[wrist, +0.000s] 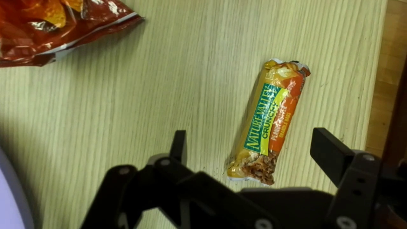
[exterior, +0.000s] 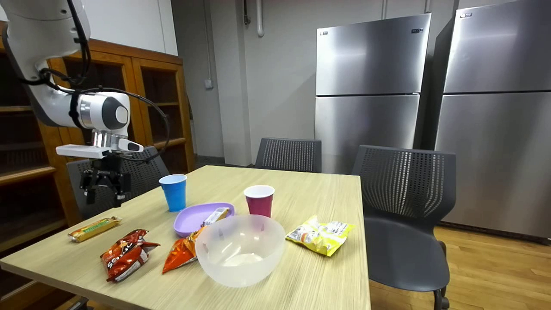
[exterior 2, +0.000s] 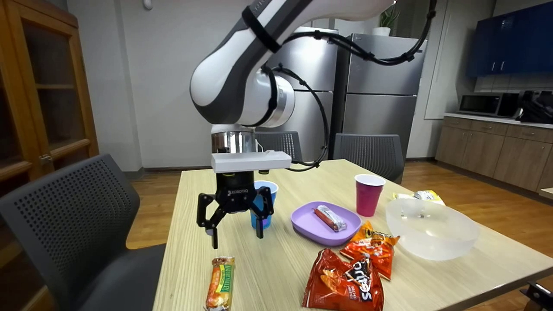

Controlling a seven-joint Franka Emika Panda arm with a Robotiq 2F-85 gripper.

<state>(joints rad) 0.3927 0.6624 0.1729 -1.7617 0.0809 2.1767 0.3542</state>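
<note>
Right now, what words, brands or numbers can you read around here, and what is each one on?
"NATURE VALLEY": granola bar
"CRUNCHY": same bar
"PEANUT BUTTER GRANOLA BARS": same bar
"ROBOTIQ": black hand
"oritos", first letter hidden: red chip bag
"NACHO", faint: same bag
Too small, blurred or cut off: lettering on the arm, orange bag, yellow bag, wrapped bar on the purple plate, and fridge badges. No numbers are readable.
</note>
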